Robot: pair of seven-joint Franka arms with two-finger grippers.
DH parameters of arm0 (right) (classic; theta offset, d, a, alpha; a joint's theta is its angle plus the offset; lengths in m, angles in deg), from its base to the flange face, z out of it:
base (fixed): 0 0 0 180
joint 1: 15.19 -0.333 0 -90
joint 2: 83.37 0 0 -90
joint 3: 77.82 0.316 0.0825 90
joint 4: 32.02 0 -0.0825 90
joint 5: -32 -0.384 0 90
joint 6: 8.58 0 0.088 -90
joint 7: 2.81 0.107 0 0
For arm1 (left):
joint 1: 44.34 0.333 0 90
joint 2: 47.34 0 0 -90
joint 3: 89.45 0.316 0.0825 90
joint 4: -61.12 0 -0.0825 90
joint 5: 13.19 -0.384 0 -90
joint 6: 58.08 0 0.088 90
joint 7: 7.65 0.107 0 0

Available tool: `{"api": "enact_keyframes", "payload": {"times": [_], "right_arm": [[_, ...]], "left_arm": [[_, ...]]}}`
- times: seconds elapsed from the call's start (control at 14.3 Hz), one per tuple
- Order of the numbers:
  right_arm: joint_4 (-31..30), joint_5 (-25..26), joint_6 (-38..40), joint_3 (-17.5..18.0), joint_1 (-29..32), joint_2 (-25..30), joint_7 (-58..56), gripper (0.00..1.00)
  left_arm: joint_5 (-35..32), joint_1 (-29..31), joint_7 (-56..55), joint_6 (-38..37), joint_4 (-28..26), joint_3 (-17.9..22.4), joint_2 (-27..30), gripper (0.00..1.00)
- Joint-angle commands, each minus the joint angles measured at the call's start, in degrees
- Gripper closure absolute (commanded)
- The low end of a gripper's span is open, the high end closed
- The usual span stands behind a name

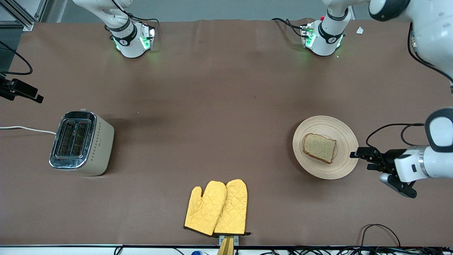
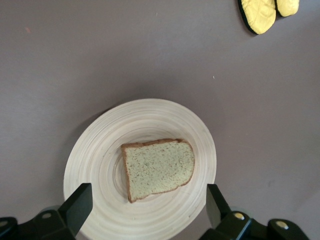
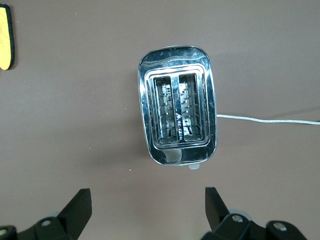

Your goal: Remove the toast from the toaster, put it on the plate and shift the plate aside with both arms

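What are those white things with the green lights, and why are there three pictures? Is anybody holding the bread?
They are two robot arms. One picture looks down at the whole table; the other two come from cameras on each arm's wrist. On the brown table sit a toaster, yellow oven mitts and a wooden plate with the toast lying on it. Nobody holds anything. The left gripper is open beside the plate's edge. The right gripper hangs open over the table by the toaster.
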Motion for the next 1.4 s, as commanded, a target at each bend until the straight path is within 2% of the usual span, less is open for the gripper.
{"api": "enact_keyframes", "payload": {"times": [0.0, 0.21, 0.35, 0.56, 0.7, 0.91, 0.98, 1.33], "right_arm": [[-0.6, -0.8, -0.2, -0.1, -0.4, 0.8, 0.8, 0.0], [-0.6, -0.8, -0.2, -0.1, -0.4, 0.8, 0.8, 0.0], [-0.6, -0.8, -0.2, -0.1, -0.4, 0.8, 0.8, 0.0], [-0.6, -0.8, -0.2, -0.2, -0.4, 0.8, 0.8, 0.0], [-0.6, -0.8, -0.2, -0.2, -0.4, 0.8, 0.8, 0.0], [-0.6, -0.8, -0.2, -0.1, -0.4, 0.8, 0.8, 0.0], [-0.6, -0.8, -0.2, -0.2, -0.4, 0.8, 0.8, 0.0], [-0.6, -0.8, -0.3, -0.2, -0.3, 0.7, 0.8, 0.0]], "left_arm": [[-6.9, -4.7, -6.9, 0.6, -2.5, 1.3, 7.1, 0.0], [-12.6, -5.8, -12.9, -2.7, -2.8, 0.5, 13.8, 0.0], [-12.9, -5.6, -17.6, -5.7, -5.1, 0.1, 19.6, 0.0], [-13.5, -5.4, -23.5, -8.7, -8.6, 0.2, 24.9, 0.0], [-13.6, -5.5, -24.5, -5.1, -14.7, 0.3, 29.6, 0.0], [-15.2, -5.9, -27.6, 5.3, -32.5, -0.5, 41.2, 0.0], [-15.2, -5.7, -28.5, 6.1, -34.8, -1.4, 42.9, 0.0], [-15.3, -5.4, -27.9, 5.5, -31.9, -1.1, 41.8, 0.0]]}}
